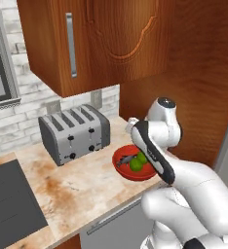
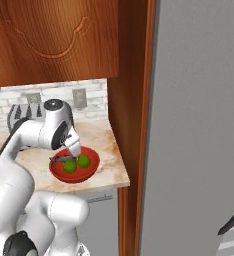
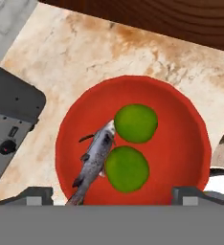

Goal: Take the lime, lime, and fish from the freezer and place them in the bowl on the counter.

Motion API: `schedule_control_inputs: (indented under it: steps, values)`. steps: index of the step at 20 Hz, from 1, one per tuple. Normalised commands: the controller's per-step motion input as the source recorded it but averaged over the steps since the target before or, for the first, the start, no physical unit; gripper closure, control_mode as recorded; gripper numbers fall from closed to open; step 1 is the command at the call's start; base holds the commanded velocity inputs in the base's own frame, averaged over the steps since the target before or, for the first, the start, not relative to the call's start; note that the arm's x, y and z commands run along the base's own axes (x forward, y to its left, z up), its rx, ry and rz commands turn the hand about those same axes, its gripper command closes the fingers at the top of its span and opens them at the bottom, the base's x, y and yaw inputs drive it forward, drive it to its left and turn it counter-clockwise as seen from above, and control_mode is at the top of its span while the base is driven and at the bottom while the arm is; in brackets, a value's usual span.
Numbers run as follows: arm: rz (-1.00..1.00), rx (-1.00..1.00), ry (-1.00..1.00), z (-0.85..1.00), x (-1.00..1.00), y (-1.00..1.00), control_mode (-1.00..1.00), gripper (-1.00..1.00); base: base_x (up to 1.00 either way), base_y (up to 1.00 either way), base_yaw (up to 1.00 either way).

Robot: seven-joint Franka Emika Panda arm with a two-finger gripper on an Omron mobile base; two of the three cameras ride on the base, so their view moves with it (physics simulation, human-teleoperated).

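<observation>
The shallow round glossy red bowl (image 3: 133,91) stands on the beige marbled stone desk (image 1: 72,185), near its right-hand end and just right of the silver four-slot toaster (image 1: 74,133). Inside the bowl lie both small round yellow-green limes (image 3: 135,123) (image 3: 127,168), touching or nearly touching each other, with the slim dark grey fish (image 3: 95,160) lying against their left side in the hand view. All three task items therefore appear to be in place.

The gripper (image 3: 113,194) hangs directly above the bowl, pointing down. Its fingers (image 3: 35,195) stand wide apart, one at each lower corner of the hand view, and hold nothing.

The step in hand is judged to be the release and clearance after the final deposit. To do it well:

1. Keep the fingers wide so that no tip catches the fish tail, which lies close to the left finger.
2. Lift straight up, away from the bowl, before any sideways swing; a lateral move at this height could strike the rim and shift the bowl.
3. Mind the brown wooden panel (image 1: 194,82) beside the desk and the tall plain grey freezer (image 2: 199,125) beyond it when turning the arm away.
</observation>
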Motion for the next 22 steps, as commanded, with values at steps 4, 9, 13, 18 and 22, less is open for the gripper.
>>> schedule_control_inputs:
  steps: [4, 9, 13, 18, 22]
  values:
    - [0.0, -0.01, -0.56, 1.0, -0.78, -0.03, -1.0, -1.0, 0.0, 0.0, 0.0]
    - [-0.01, 0.03, -0.58, 1.0, -0.98, -0.58, -1.0, -1.0, 0.0, 0.0, 0.0]
    - [-0.1, 0.14, -0.45, 0.82, -1.0, -0.99, -1.0, -1.0, 0.0, 0.0, 0.0]
    - [-0.13, 0.29, -0.21, 0.06, -1.0, -1.0, -1.0, -1.0, 0.0, 0.0, 0.0]
    - [-0.13, 0.03, 0.0, -0.03, -0.21, -0.21, -1.0, -1.0, 0.0, 0.0, 0.0]
